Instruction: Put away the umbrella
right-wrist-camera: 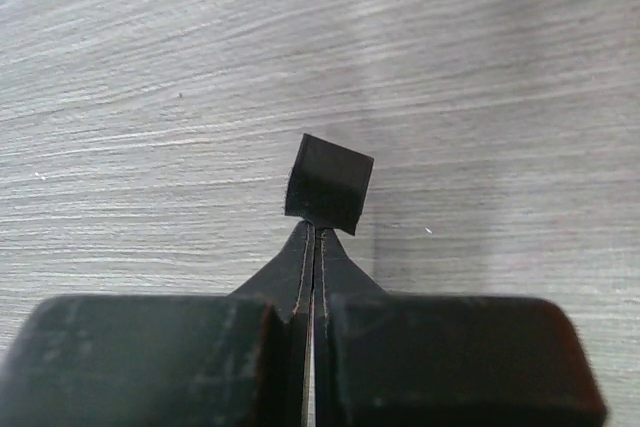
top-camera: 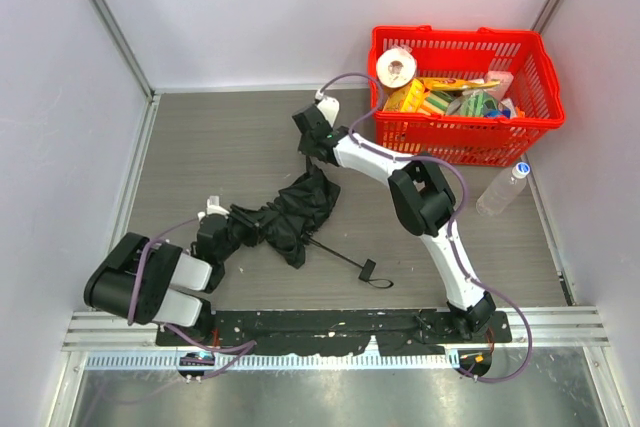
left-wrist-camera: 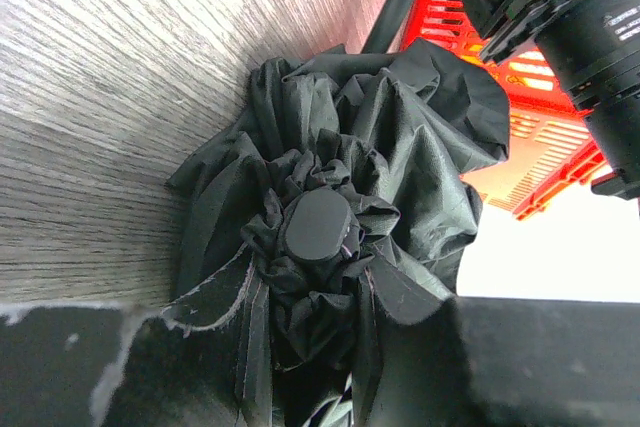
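Observation:
The black umbrella (top-camera: 292,211) lies crumpled on the grey table, its thin shaft running right to the small handle and wrist loop (top-camera: 368,271). My left gripper (top-camera: 237,224) is shut on the bunched fabric at the umbrella's left end. In the left wrist view the fingers (left-wrist-camera: 215,292) pinch the folds just below the round top cap (left-wrist-camera: 318,225). My right gripper (top-camera: 320,155) hovers at the fabric's far edge. Its jaws (right-wrist-camera: 315,232) are shut on a small black square tab (right-wrist-camera: 328,185), apparently the umbrella's strap, held above the table.
A red basket (top-camera: 548,75) full of groceries stands at the back right. A clear water bottle (top-camera: 503,188) stands just in front of it. White walls close the left, back and right sides. A metal rail (top-camera: 330,322) runs along the near edge.

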Controlling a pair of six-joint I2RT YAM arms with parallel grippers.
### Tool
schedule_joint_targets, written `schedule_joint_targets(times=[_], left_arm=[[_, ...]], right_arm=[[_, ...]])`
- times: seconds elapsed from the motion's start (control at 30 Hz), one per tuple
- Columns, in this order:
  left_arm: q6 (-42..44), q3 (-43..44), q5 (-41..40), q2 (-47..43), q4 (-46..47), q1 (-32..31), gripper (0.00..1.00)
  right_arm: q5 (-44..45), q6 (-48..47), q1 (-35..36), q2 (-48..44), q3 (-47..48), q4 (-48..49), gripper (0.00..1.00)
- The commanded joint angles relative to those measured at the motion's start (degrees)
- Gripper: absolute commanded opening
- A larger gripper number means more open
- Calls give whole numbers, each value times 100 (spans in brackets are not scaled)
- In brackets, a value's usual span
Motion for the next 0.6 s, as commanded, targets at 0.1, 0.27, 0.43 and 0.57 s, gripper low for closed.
schedule_joint_targets(times=[0.1,0.27,0.43,0.57], left_arm=[[546,380,126,-851,-2278,-32,0],[415,548,-155,-1168,-2967,-15,0],[230,600,-234,-914,-2845,-15,0],[229,697,-304,-1053,-3116,-15,0]], right_arm=[[335,-521,18,70,-17,440,1],[275,-759,35,34,-221,160,1],[19,-1504,27,-9,156,-482,33],[-228,-2522,27,-605,114,-956,75]])
